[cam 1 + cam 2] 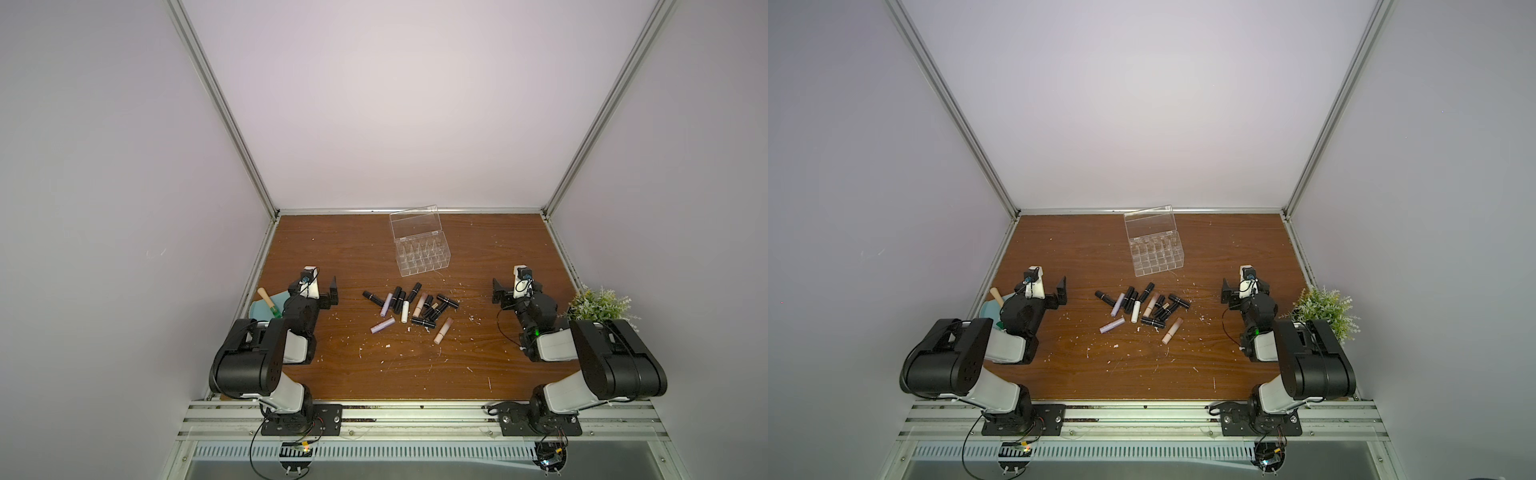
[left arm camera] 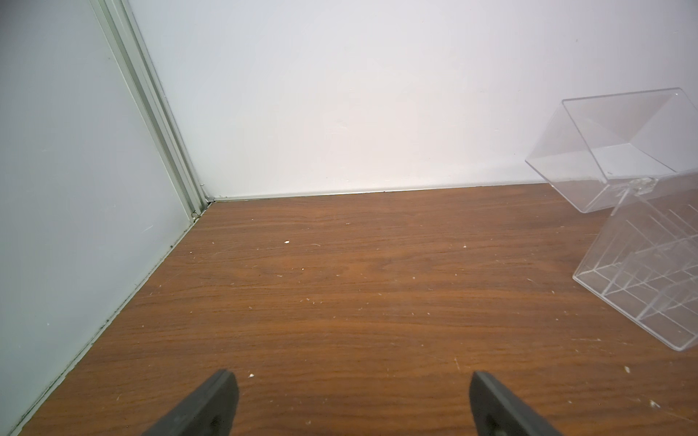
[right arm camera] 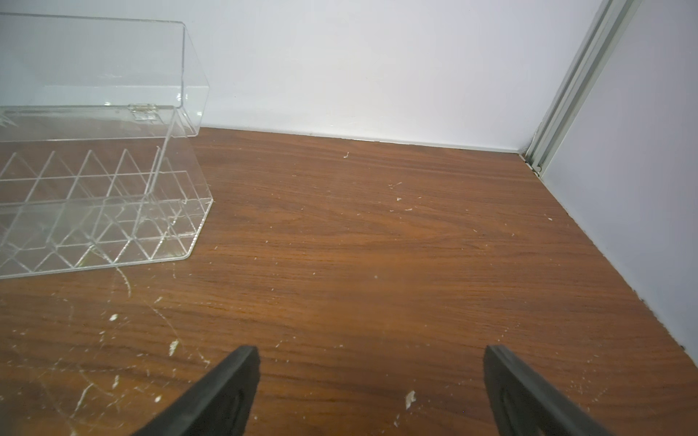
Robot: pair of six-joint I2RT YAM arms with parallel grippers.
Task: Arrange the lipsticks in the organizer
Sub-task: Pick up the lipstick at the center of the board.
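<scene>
- In both top views we see the lipsticks lying loose in a heap on the middle of the brown counter. Most are black tubes, with a few lavender, white and beige-pink ones among them.
- One lavender tube and one beige tube lie a little apart on the near side of the heap.
- The organizer stands behind the heap, toward the back wall, with its lid swung up.
- The left claw sits left of the heap and the right claw sits right of it. Both have their jaws wide, hold nothing and are well apart from the tubes.
- A light-blue dustpan with a brush lies by the left arm, and a plant stands by the right arm.
- In the left wrist view the left claw is spread wide over bare counter. The organizer stands ahead of it, toward the middle.
- In the right wrist view the right claw is equally wide over speckled counter. The organizer is ahead of it, and we can see its grid of compartments.
</scene>
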